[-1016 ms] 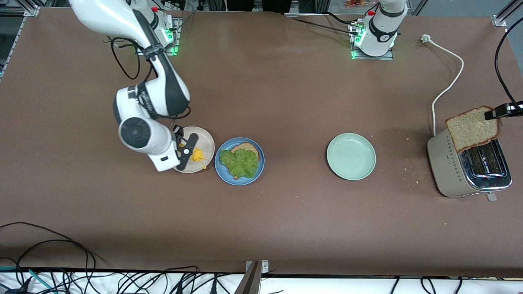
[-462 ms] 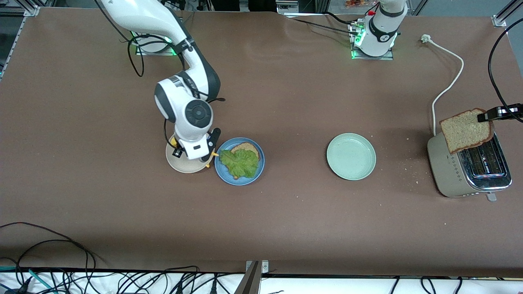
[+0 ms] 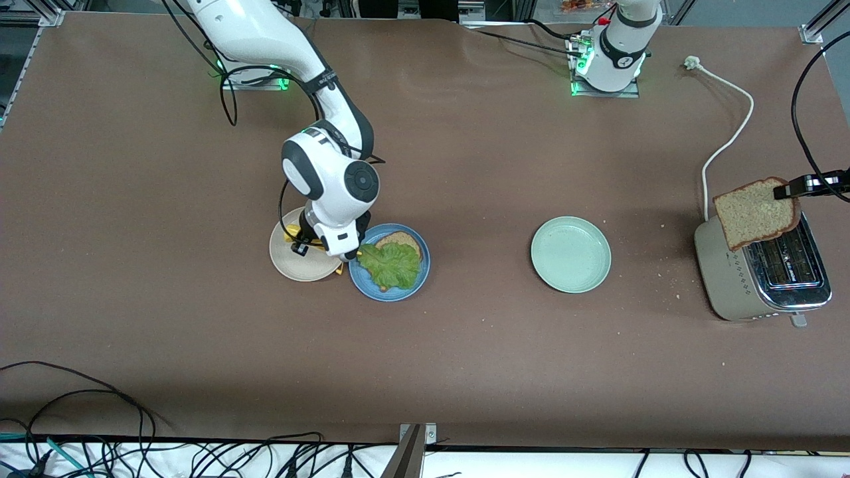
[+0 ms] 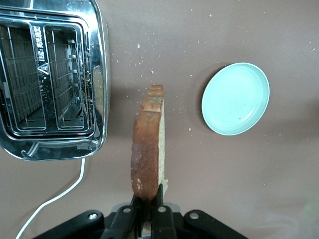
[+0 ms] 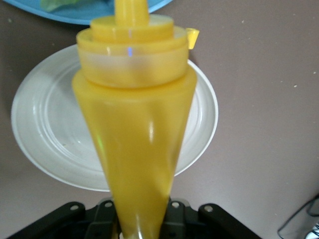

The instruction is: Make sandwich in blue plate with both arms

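The blue plate (image 3: 369,289) holds one brown bread slice (image 3: 401,239) with a green lettuce leaf (image 3: 390,265) on top. My right gripper (image 5: 142,219) is shut on a yellow squeeze bottle (image 5: 132,124), nozzle toward the blue plate's edge (image 5: 89,12). In the front view my right gripper (image 3: 331,252) hangs over the beige plate, mostly hidden under its wrist. My left gripper (image 3: 790,191) is shut on a second bread slice (image 3: 757,211), held on edge over the toaster (image 3: 764,279). The left wrist view shows the slice (image 4: 148,144) clamped between my left gripper's (image 4: 148,199) fingers.
A beige plate (image 3: 292,265) touches the blue plate toward the right arm's end. A pale mint plate (image 3: 570,254) sits mid-table. The toaster's white cord (image 3: 727,143) runs toward the left arm's base. Crumbs lie around the toaster.
My right arm has swung from over the beige plate toward the blue plate with the yellow bottle. My left gripper has shifted the bread slice slightly toward the table's middle.
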Robot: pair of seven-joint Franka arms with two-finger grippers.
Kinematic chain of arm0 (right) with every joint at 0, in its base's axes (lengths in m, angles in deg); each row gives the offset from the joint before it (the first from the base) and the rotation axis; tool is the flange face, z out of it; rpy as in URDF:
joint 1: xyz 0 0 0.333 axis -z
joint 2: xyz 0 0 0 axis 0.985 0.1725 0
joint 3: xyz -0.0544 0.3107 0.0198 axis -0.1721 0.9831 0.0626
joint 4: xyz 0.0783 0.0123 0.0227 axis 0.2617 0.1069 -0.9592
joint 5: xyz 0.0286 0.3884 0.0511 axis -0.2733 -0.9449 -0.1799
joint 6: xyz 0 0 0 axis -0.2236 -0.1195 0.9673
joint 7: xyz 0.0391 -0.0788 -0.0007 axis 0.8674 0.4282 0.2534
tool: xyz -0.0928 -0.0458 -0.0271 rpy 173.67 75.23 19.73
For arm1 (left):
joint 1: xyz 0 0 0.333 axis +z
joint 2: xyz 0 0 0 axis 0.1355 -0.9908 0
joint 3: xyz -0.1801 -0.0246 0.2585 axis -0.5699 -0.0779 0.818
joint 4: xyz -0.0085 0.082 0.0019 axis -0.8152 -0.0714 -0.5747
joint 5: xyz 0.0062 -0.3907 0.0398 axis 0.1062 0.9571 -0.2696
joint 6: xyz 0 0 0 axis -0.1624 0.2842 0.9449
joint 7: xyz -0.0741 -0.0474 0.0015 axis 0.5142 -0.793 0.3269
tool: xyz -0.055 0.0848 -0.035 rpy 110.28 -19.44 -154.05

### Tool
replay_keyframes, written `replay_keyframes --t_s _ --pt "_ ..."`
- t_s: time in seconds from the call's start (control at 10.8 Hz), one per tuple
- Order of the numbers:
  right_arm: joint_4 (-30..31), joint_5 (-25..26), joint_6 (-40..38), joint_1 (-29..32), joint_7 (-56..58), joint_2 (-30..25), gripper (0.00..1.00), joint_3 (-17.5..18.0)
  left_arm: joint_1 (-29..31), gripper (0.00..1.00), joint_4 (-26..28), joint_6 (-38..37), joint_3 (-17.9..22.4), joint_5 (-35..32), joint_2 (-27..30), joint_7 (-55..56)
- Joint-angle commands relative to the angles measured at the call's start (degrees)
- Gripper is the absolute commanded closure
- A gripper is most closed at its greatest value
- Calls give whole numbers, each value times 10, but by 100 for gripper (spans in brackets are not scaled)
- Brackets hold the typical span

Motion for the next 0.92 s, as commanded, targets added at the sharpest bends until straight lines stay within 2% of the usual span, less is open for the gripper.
replay_keyframes --t_s 0.0,0.55,0.83 --pt "10 58 1 -24 -44 6 100 -5 -3 100 -4 -2 1 14 -1 9" --pt "12 74 1 -35 -58 11 100 -4 -2 100 -3 -3 1 14 -1 9" --pt "13 66 1 -18 -38 -16 100 -2 -3 100 -3 -4 1 16 0 13"
